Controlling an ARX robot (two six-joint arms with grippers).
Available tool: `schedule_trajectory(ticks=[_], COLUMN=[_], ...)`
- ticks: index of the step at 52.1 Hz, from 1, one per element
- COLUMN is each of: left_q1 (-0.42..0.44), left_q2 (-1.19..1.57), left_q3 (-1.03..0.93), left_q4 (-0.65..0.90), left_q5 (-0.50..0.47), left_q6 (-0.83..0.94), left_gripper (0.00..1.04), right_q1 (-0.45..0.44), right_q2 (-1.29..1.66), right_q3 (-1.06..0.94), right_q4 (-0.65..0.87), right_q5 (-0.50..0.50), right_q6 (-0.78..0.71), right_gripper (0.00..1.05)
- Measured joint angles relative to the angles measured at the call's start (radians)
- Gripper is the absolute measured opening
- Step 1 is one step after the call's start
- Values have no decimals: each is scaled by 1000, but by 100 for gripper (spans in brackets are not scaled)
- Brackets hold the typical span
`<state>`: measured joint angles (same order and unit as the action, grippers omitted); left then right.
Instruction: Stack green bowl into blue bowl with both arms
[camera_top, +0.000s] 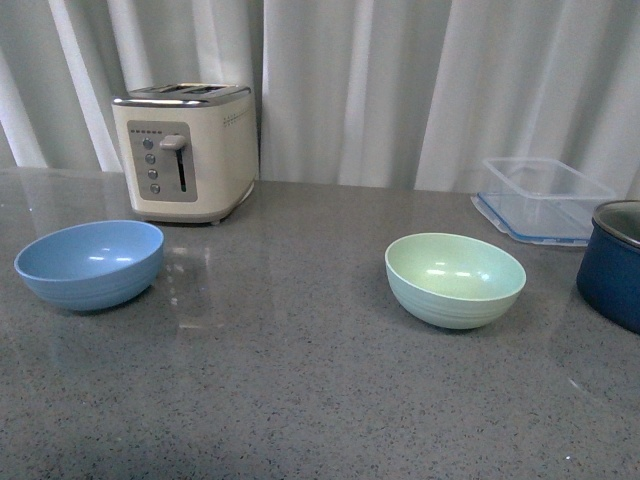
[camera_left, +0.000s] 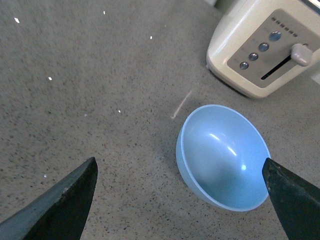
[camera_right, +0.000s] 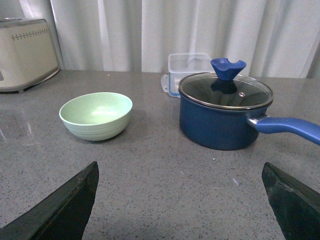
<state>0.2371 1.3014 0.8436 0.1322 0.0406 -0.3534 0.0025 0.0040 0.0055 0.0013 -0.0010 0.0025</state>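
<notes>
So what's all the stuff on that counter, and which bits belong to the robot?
blue bowl: one, sky blue, left, near toaster
green bowl: one, mint green, right of centre
toaster: one, cream, back left
clear container: one, transparent, back right
pot: one, navy, glass lid, far right
counter: one, speckled grey, under everything
curtain: one, white, behind
left fingers: two, black, spread apart, near blue bowl
right fingers: two, black, spread apart, facing green bowl and pot
</notes>
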Motion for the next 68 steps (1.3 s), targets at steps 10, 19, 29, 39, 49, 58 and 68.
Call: schedule_trajectory(ticks=[10,19,29,39,49,58,68], left_q1=[-21,-64,-105,-106,-106,-106,-106], left_q2=[264,396,481,525,550,559,546], left_q3=[191,299,372,408,426,433,431], left_q4=[-76,-136,-185,-207,-217,-222,-222], left_q5=[14,-16,-52,-64,-74,-75,-63], left_q6=[-64,-71,-67,-67,-66,-66,-64], left_gripper=[98,98,98,98,68,39,3], right_q1=[0,0,0,0,0,0,0], right_q2=[0,0,0,0,0,0,0], right_q3=[0,0,0,0,0,0,0], right_q4=[0,0,0,0,0,0,0], right_q5=[0,0,0,0,0,0,0], right_q6=[0,0,0,0,0,0,0], right_gripper=[95,95,95,95,95,95,95])
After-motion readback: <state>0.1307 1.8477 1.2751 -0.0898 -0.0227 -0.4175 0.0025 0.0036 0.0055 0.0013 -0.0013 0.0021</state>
